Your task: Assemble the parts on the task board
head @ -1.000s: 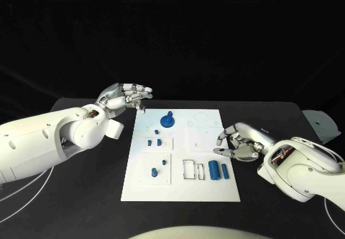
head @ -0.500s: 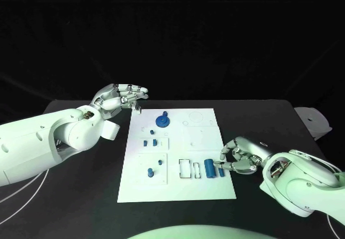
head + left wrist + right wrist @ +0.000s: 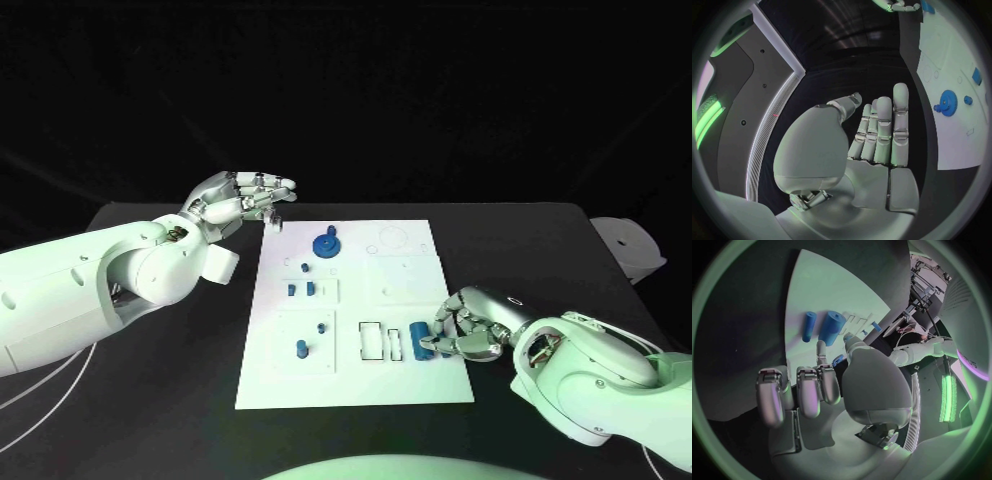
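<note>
Task board (image 3: pixel 361 380), a white plate carrying small blue parts (image 3: pixel 326 243), is lying mid-table; right hand (image 3: pixel 464 325) is being held curled, gripping nothing, beside two blue cylinders (image 3: pixel 421 338); left hand (image 3: pixel 240 197) is being held empty, fingers extended.

Task board (image 3: pixel 361 370) — plain white, marked with thin dark outlines of rectangular slots and faint circular outlines. Table (image 3: pixel 173 400): black, unpatterned. Gear (image 3: pixel 329 243), small pegs (image 3: pixel 300 289) and the cylinder (image 3: pixel 831 327) with its slimmer neighbour (image 3: pixel 809 326) — uniform blue. Left hand (image 3: pixel 238 198) and right hand (image 3: pixel 469 320): silver with darker seams between segments. Both arms (image 3: pixel 101 285) are white.
</note>
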Motion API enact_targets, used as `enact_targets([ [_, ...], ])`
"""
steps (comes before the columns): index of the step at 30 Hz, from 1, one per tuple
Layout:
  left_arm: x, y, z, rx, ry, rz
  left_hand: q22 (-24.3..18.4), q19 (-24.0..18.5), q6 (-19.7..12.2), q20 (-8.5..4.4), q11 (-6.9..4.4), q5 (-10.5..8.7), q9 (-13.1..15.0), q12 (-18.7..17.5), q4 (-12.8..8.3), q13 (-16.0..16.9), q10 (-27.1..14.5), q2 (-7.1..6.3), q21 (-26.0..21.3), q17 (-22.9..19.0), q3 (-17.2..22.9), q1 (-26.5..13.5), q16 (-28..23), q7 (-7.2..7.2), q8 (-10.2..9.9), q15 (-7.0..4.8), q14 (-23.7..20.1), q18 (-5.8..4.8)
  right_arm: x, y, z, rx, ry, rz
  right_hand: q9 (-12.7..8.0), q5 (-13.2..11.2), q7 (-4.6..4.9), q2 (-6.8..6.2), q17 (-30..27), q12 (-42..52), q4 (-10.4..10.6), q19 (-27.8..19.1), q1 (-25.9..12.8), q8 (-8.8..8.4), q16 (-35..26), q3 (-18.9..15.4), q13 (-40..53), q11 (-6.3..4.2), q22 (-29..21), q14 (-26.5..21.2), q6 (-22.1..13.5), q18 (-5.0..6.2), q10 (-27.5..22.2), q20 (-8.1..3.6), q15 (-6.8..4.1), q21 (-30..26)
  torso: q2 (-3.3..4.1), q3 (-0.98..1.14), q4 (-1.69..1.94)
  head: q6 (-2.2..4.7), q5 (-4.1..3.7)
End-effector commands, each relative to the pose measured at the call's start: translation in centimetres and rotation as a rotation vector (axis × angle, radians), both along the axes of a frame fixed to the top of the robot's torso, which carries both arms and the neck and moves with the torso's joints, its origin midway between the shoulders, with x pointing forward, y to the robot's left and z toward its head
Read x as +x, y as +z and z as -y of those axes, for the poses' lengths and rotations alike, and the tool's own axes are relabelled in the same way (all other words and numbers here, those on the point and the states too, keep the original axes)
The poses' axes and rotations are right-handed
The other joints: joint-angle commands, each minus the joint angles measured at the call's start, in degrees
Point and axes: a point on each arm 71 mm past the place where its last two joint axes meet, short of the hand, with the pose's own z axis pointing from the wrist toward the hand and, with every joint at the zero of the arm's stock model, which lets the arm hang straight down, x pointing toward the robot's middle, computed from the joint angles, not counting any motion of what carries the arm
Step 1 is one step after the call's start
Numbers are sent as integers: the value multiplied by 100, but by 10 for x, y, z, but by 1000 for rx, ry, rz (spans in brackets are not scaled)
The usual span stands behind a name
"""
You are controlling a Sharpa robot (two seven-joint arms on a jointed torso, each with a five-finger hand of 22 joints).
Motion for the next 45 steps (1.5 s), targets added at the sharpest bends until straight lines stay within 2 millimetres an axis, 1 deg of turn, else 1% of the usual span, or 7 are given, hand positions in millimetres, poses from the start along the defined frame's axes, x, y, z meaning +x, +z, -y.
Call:
enact_targets([
  [1,-1,1,2,-12,-20,-1,-9,53,-22,0,-11,-27,-8,28,11,-8,-43,27,-21,-6,-29,-17,21,9,-35,6,-50,81,-1,-7,-4,-24,8,-8,9,-28,-3,27,1141,-15,-4,547,-26,-39,22,-37,947,21,1409,536,-29,-46,211,-6,0,17,4,5,-7,-41,14],
  [18,-3,1,-1,-11,-20,-5,-14,53,-24,1,-10,-26,-9,31,23,-9,-48,32,-28,-8,-36,-31,22,9,-37,8,-52,81,3,-24,-18,-34,16,-17,34,45,-15,116,1155,-29,-7,551,70,-22,26,-90,947,13,1416,537,8,-48,202,-7,-5,25,4,4,2,-86,49],
  [28,-3,1,-1,-10,-22,-7,-14,53,-24,1,-10,-26,-9,31,23,-9,-48,32,-28,-8,-36,-31,22,9,-37,8,-52,81,5,-25,-23,-31,19,3,57,297,-36,248,1184,-14,-37,564,502,-26,35,-50,981,-8,1438,541,60,-55,215,-21,-22,49,-4,4,1,-94,59],
  [34,-3,1,-1,-10,-23,-8,-17,53,-26,2,-9,-27,-10,34,30,-10,-53,34,-33,-10,-41,-39,23,10,-38,9,-54,81,4,-21,-24,-6,1,26,50,334,-113,356,1225,12,-107,589,1142,-30,47,431,1021,-79,1478,549,182,-69,242,-73,-82,95,-6,-1,-10,-83,56],
  [35,-3,1,-1,-10,-23,-9,-17,53,-26,2,-9,-27,-10,34,30,-10,-53,34,-33,-10,-41,-39,23,10,-38,9,-54,81,3,-21,-23,2,-5,27,49,348,-115,352,1229,13,-104,588,1157,-32,48,462,1023,-81,1476,550,186,-68,243,-76,-84,93,-7,-1,-11,-83,56],
  [38,-3,1,-1,-10,-23,-9,-19,53,-27,3,-10,-27,-10,35,31,-10,-55,35,-35,-11,-42,-39,23,9,-38,9,-56,81,1,-17,-22,36,-29,28,62,718,-139,253,1247,41,-60,607,1216,-18,54,746,1052,-104,1506,554,248,-79,267,-98,-105,130,-9,0,-10,-78,46],
  [45,-3,1,-1,-9,-23,-9,-19,53,-27,3,-10,-27,-10,35,31,-10,-55,35,-35,-11,-42,-39,23,9,-38,9,-56,81,-3,-8,-22,108,-72,21,86,802,-155,211,1263,57,-35,609,1167,9,59,880,1068,-117,1510,557,291,-80,281,-108,-116,135,-8,-4,-8,-69,28],
])
